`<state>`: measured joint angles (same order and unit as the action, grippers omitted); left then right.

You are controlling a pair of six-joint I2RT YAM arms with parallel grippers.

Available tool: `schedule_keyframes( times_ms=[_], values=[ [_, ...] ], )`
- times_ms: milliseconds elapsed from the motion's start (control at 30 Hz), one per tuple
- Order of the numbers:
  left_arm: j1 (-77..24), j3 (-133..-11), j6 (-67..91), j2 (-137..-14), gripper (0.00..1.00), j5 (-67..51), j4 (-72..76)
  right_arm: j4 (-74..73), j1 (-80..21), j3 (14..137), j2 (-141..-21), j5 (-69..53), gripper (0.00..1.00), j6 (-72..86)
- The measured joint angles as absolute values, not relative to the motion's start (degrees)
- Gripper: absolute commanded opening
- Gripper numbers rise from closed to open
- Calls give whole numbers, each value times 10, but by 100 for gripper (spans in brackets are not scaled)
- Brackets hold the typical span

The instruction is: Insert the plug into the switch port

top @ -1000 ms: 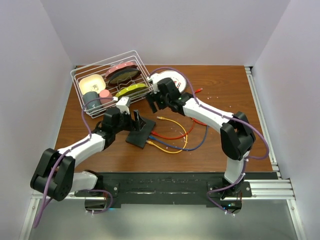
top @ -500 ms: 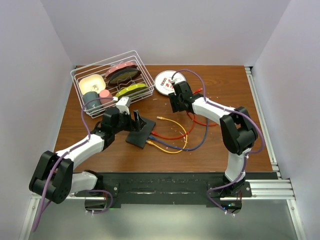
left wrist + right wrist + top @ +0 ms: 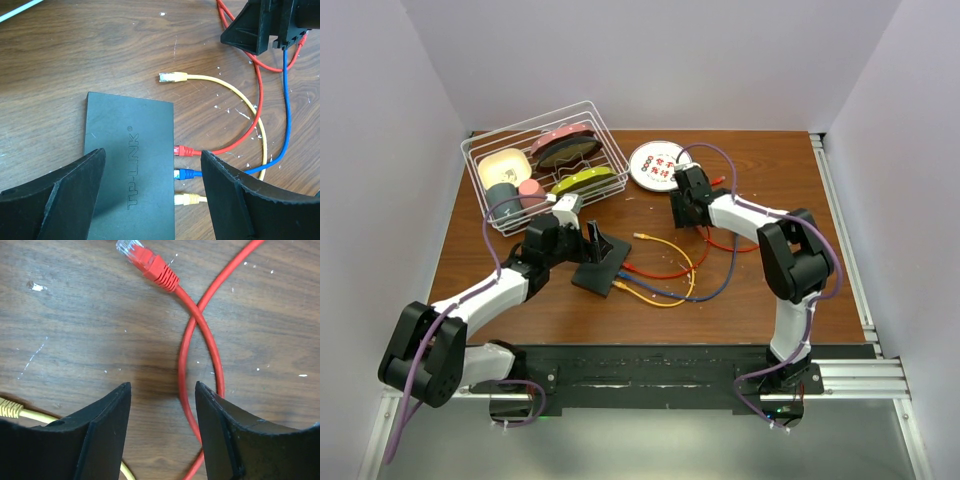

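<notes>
The black switch lies flat on the table, also in the top view. Red, blue and yellow plugs sit in its ports. A free yellow plug lies beyond the switch, also in the top view. A free red plug lies on the wood. My left gripper is open above the switch, empty. My right gripper is open low over the table, with a loop of red cable between its fingers, untouched. It stands near the plate in the top view.
A wire dish rack with plates and cups stands at the back left. A round patterned white plate lies behind the right gripper. Red, blue and yellow cables loop over the table's middle.
My right gripper has moved right, away from the rack's corner, and come down over the red cable beside the plate. The left arm and the switch have not moved.
</notes>
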<state>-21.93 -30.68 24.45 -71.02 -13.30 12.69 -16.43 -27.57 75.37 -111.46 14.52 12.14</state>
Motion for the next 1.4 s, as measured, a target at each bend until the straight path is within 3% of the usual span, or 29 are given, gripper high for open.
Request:
schedule_keyframes(
  times_ms=[267,400,433,633,800,1067,1400],
  values=[
    [-219,-307,244,-697,83,-132,114,-162,-265,755,-1137,124,42,146],
    [-219,-308,244,-672,83,-132,110,-162,-253,755,-1137,112,5,154],
    [-219,-309,244,-667,83,-132,110,-162,-249,755,-1137,108,0,154],
    [-218,-316,244,-650,85,-133,110,-158,-240,755,-1137,71,0,147],
    [-213,-317,246,-646,94,-133,110,-142,-240,746,-1132,1,0,130],
    [-198,-317,275,-645,99,-165,121,-89,-250,660,-1024,-160,0,113],
    [-188,-317,348,-682,100,-253,234,-55,-351,650,-943,-271,0,37]
  ],
)
